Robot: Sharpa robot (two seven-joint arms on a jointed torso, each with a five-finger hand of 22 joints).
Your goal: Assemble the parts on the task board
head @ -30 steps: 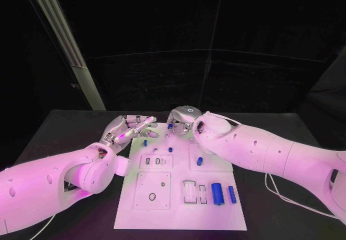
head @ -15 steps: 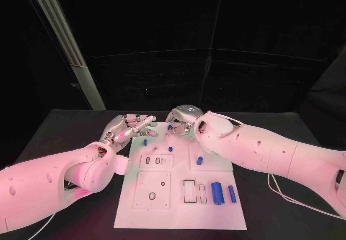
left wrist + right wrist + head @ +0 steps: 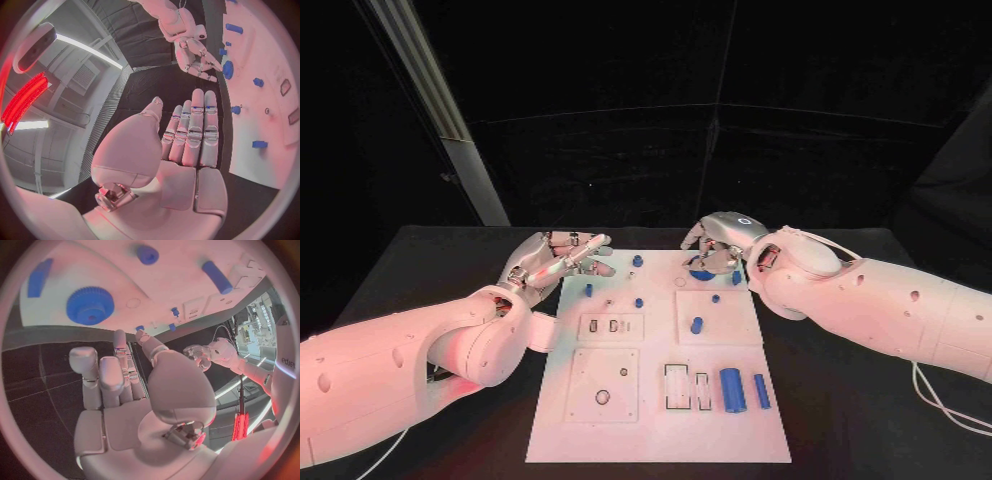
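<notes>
Black table (image 3: 444,260) carrying the work; grey slanted post (image 3: 437,120) behind its far left corner; dark backdrop.

White task board (image 3: 661,400) with blue parts.
A toothed blue gear (image 3: 90,305) lies flat at its far edge; two blue cylinders (image 3: 733,388) lie near the front.
</notes>
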